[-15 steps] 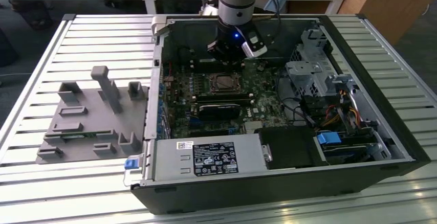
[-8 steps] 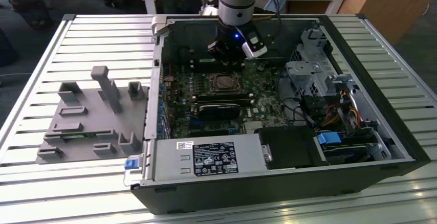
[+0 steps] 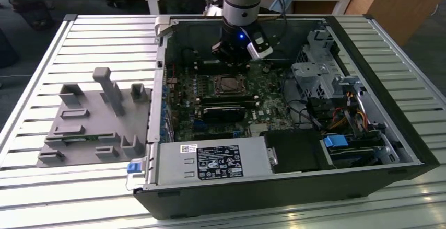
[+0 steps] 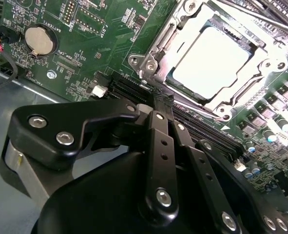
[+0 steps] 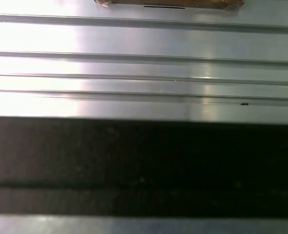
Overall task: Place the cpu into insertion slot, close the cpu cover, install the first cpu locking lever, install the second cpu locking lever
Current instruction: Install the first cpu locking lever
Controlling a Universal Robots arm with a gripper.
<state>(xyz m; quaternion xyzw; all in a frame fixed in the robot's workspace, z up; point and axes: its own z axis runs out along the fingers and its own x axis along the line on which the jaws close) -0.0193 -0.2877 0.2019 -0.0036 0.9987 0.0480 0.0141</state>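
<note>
Slatted metal table point(image 3: 83, 30) carries an open PC case point(image 3: 293, 187). The cpu point(image 4: 209, 61) sits in its socket under the closed cpu cover point(image 4: 170, 36), so placing looks done. Gripper point(image 4: 156, 105) hovers just beside the socket, fingers drawn together, holding nothing.

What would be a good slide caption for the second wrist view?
Black gripper poised beside the motherboard socket, where the cpu sits beneath the closed cpu cover.

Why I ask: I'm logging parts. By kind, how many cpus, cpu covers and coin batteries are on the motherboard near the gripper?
cpu: 1
cpu cover: 1
coin battery: 1
Total: 3
</note>
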